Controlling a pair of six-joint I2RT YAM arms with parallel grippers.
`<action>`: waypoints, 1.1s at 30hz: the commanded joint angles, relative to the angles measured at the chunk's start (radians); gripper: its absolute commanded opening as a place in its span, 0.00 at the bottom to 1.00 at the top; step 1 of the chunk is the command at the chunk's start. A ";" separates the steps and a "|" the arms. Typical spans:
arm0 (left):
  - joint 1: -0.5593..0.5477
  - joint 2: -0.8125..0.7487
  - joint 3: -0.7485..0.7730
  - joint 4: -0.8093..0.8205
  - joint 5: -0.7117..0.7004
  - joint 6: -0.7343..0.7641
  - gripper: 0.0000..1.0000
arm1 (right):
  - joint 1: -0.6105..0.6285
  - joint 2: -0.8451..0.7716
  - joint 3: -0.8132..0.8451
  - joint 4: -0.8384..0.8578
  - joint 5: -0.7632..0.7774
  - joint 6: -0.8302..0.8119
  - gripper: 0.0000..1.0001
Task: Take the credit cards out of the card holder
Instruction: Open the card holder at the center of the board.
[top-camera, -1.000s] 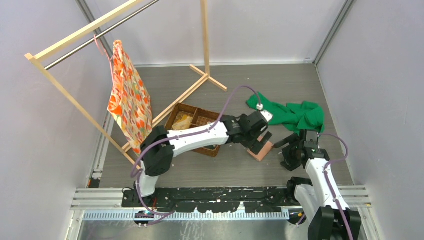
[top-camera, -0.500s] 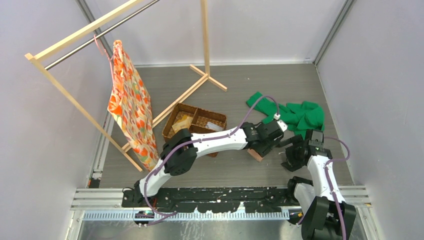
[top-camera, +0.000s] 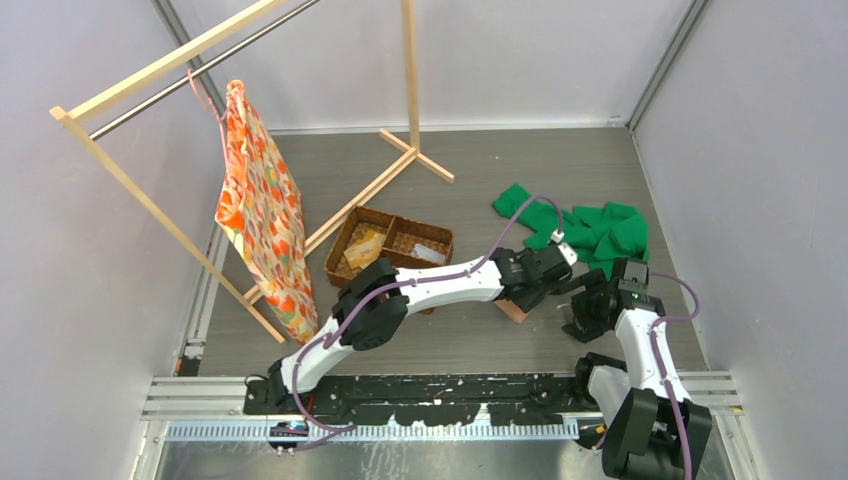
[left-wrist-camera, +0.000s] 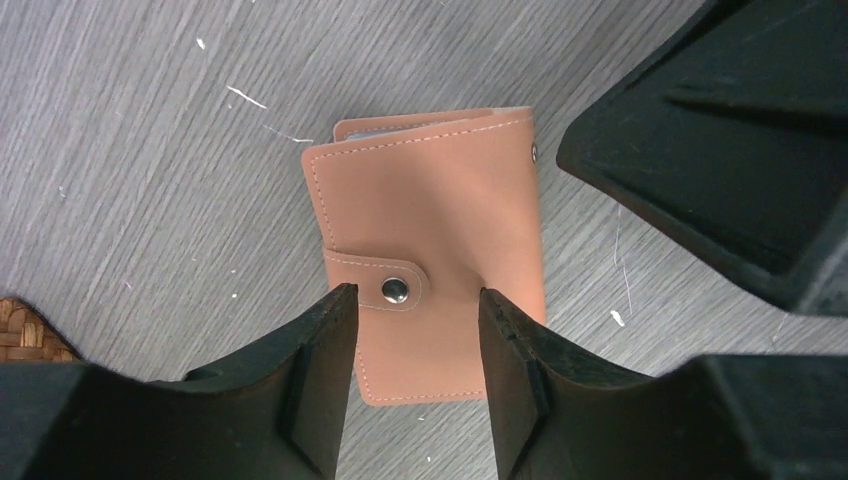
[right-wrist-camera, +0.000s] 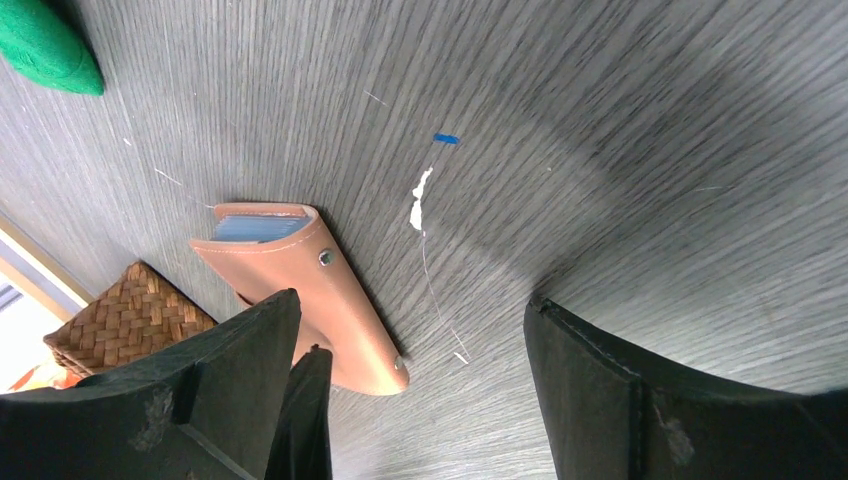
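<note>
L gripper (left-wrist-camera: 415, 293): fingers apart, holding nothing. It has slid right since 1 s ago and now hangs over the card holder (left-wrist-camera: 440, 220), astride its snap strap (left-wrist-camera: 385, 285). Holder lies flat and snapped shut, cards (right-wrist-camera: 250, 228) still inside, so unsnapping prob. comes next. R gripper (right-wrist-camera: 412, 300) gapes wide at holder's 3 o'clock. Grey wood-grain table (top-camera: 470, 170). Basket (top-camera: 395, 240) at 10, green cloth (top-camera: 590, 230) at 1, rack (top-camera: 160, 70) w/ orange cloth (top-camera: 260, 200) beyond.

From above, the card holder (top-camera: 514, 311) shows only a corner under the left arm (top-camera: 450, 283). In the right wrist view its near end vanishes behind the fingers (right-wrist-camera: 230, 385), the cards (right-wrist-camera: 250, 227) show only thin edges, uncountable, and the basket (right-wrist-camera: 125, 320) is cropped.
</note>
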 joint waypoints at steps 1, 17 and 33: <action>0.001 0.022 0.044 0.027 -0.040 0.019 0.47 | -0.003 0.016 0.003 0.006 0.011 -0.023 0.87; 0.061 0.064 0.047 -0.003 0.049 -0.038 0.26 | -0.005 0.034 0.023 0.001 0.013 -0.032 0.87; 0.115 -0.105 -0.074 0.041 0.152 -0.053 0.00 | -0.004 -0.020 0.034 0.031 -0.081 -0.063 0.87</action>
